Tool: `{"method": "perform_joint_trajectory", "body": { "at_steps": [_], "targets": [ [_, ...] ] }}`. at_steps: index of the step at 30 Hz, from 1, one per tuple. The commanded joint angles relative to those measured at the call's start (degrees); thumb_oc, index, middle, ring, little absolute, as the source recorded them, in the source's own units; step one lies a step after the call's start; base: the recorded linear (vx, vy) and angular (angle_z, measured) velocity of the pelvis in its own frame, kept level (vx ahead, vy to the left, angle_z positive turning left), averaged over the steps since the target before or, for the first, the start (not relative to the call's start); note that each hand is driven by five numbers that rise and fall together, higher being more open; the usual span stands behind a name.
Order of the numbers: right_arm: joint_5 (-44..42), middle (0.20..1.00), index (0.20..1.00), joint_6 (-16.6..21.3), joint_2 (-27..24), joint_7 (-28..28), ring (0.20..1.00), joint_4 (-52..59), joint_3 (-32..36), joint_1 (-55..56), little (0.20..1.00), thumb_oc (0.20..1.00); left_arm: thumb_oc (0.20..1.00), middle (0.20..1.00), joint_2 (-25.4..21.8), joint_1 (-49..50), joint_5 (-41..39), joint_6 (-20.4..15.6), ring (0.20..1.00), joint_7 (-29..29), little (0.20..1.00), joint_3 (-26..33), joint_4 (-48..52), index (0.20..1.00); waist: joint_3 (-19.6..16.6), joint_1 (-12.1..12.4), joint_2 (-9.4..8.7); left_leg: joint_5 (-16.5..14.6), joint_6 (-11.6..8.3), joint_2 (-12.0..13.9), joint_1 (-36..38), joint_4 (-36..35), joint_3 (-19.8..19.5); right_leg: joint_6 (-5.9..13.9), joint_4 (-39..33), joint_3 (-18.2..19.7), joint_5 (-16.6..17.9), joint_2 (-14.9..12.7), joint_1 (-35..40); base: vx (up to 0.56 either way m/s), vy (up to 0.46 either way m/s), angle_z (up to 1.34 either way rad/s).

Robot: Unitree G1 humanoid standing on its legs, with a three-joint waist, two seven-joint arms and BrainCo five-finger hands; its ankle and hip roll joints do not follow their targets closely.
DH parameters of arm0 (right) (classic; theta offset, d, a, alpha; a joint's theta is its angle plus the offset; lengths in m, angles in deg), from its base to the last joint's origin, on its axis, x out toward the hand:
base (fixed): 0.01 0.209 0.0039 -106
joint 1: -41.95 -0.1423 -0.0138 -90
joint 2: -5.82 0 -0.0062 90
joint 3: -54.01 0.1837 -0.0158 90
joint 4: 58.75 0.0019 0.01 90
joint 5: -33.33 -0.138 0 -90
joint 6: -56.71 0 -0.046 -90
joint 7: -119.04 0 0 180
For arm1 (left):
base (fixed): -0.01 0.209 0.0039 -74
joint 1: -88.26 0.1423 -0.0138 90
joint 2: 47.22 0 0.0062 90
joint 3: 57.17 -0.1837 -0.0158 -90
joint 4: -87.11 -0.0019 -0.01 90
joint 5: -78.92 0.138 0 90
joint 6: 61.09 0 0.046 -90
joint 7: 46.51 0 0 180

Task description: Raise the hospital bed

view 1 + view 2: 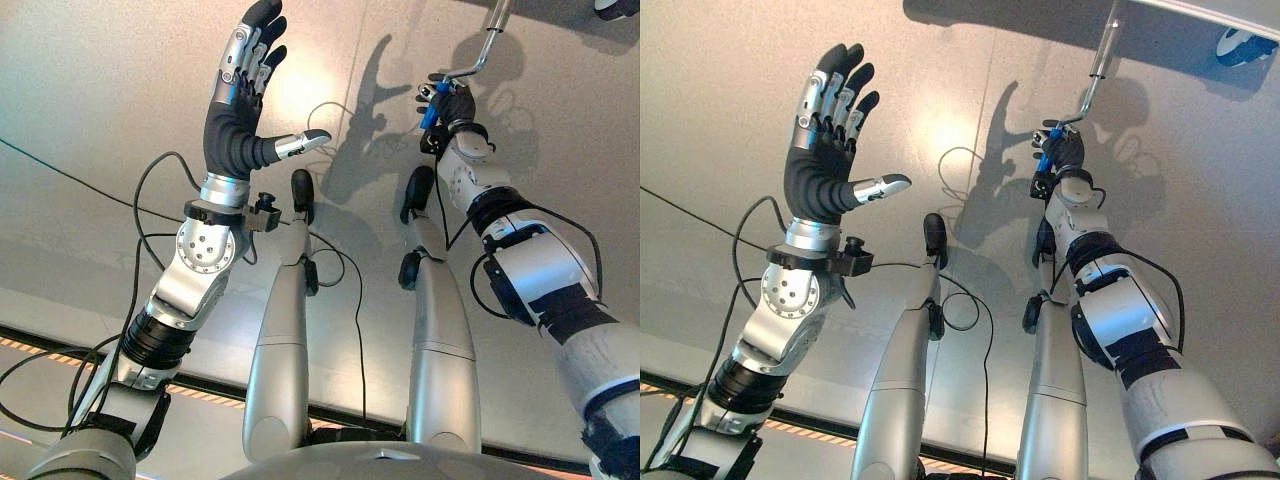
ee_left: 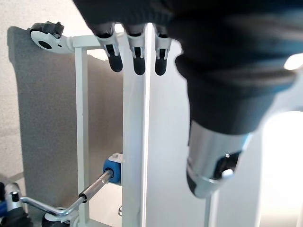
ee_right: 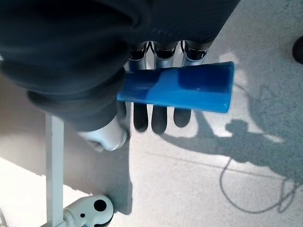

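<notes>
The hospital bed's metal crank (image 1: pixel 486 45) reaches down from the bed's end at the top right and ends in a blue handle (image 3: pixel 189 90). My right hand (image 1: pixel 456 106) is closing on that blue handle, fingers not yet curled round it. My left hand (image 1: pixel 235 120) is held up at the left, apart from the bed, open with straight fingers (image 2: pixel 137 61) and holding nothing. The left wrist view shows the crank rod (image 2: pixel 92 190) running into a blue socket (image 2: pixel 113 170) on the white bed frame (image 2: pixel 80 118).
A person's shoe (image 1: pixel 1240 42) stands on the grey floor at the top right, and bed casters sit at the frame's corners. A white frame leg (image 3: pixel 56 165) stands beside my right hand.
</notes>
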Motion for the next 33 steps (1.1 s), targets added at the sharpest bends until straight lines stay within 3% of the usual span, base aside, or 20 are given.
{"method": "perform_joint_trajectory", "body": {
  "at_steps": [1,20,29,33],
  "targets": [
    [0.9,0.200,0.200,0.7,1.7,-0.6,0.200,0.5,-2.5,-1.7,0.200,0.200,1.000,1.000,-1.6,3.2,2.3,-3.7,1.000,-0.2,1.000,0.2,9.8,1.000,-0.9,-0.2,1.45,-7.2,3.23,-2.7,1.3,5.3,2.6,5.48,-3.9,3.6,0.0,-0.2,3.5,0.00,0.000,0.00],
    [2.0,0.200,0.200,0.5,5.0,-0.9,0.200,0.3,-3.3,-1.0,0.200,0.200,1.000,1.000,-1.7,3.1,1.8,-4.0,1.000,-0.6,1.000,1.2,10.4,1.000,-0.9,-0.4,0.60,-7.1,3.23,-2.8,1.7,5.3,2.5,5.40,-4.3,3.7,0.4,-0.1,4.2,0.00,0.000,0.00],
    [8.7,0.200,0.200,-0.6,11.5,-1.6,0.200,8.1,-10.2,0.4,0.200,0.200,1.000,1.000,-1.3,2.7,0.9,-3.7,1.000,-0.9,1.000,1.6,10.0,1.000,-0.9,-0.9,-0.56,-6.8,3.12,-2.9,1.5,5.2,2.7,5.52,-5.0,3.7,1.2,0.0,4.3,0.00,0.000,0.00],
    [7.5,0.200,0.200,0.2,14.0,-2.2,0.200,14.1,-11.8,2.3,0.200,0.200,1.000,1.000,-0.8,3.4,-0.3,-3.7,1.000,-0.8,1.000,2.1,9.7,1.000,-0.9,-1.1,-0.68,-6.6,3.11,-3.0,1.6,5.1,2.8,5.63,-5.4,3.7,1.5,-0.2,4.4,0.00,0.000,0.00]
  ]
}}
